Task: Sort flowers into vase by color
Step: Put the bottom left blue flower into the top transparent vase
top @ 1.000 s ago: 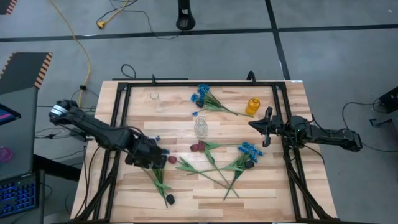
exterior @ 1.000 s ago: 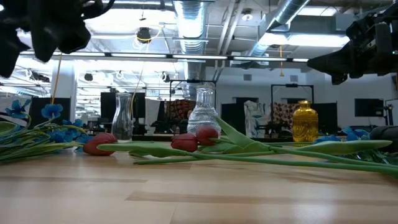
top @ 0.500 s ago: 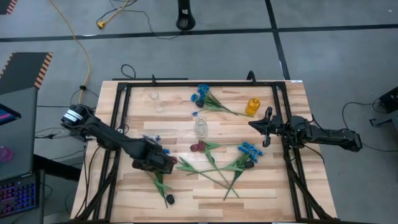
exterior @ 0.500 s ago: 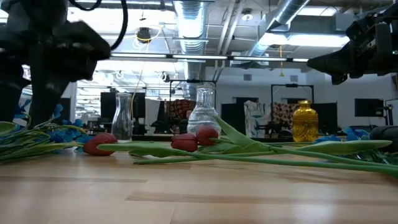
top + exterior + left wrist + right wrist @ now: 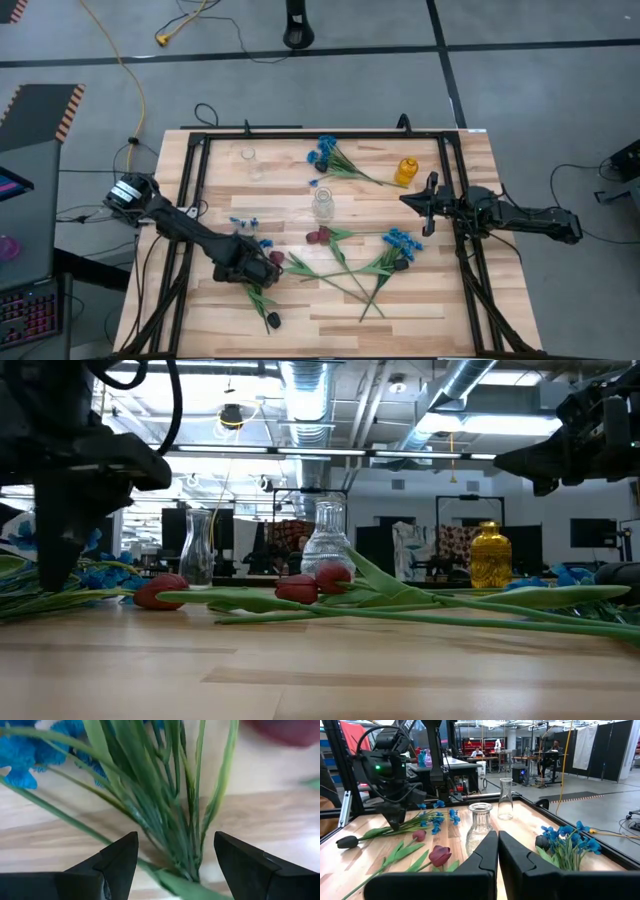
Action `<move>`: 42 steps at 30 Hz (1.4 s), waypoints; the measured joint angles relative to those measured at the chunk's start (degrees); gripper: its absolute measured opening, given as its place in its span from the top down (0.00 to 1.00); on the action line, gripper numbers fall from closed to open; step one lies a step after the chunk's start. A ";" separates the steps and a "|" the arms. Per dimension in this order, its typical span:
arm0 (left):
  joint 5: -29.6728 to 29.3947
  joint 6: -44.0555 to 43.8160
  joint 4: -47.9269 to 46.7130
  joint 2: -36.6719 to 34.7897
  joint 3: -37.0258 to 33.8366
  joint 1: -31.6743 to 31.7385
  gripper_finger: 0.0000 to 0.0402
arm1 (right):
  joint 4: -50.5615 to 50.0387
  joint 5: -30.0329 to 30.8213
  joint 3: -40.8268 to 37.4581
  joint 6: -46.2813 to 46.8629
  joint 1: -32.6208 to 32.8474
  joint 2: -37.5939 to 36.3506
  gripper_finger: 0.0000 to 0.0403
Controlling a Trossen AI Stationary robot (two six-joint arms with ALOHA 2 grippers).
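Now left pincer (image 5: 172, 862) wide apart astride blue sprig's stems (image 5: 170, 835).

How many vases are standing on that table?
3: a slim clear vase near the far-left corner, a rounder clear vase mid-table, and a yellow vase at far right. None seems hidden.

Gripper (image 5: 172, 865) open astride green stems (image 5: 165, 815)

Bright, even overhead lighting; left wrist view blurred close up.
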 joint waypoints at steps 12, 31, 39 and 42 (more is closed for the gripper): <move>-2.46 -3.58 0.53 0.00 -0.49 -0.66 0.38 | 0.07 0.00 -0.01 0.00 0.00 -0.01 0.89; -2.02 -4.80 1.05 5.22 0.23 -0.58 0.38 | 0.24 0.01 -0.01 -0.02 0.02 0.00 0.89; -3.26 -4.44 -1.76 4.49 1.88 -0.62 0.53 | 0.24 -0.04 0.00 0.00 0.03 0.00 0.89; -4.48 -4.23 -1.55 4.37 2.44 -0.59 0.65 | 0.24 -0.04 -0.02 0.00 0.02 -0.01 0.89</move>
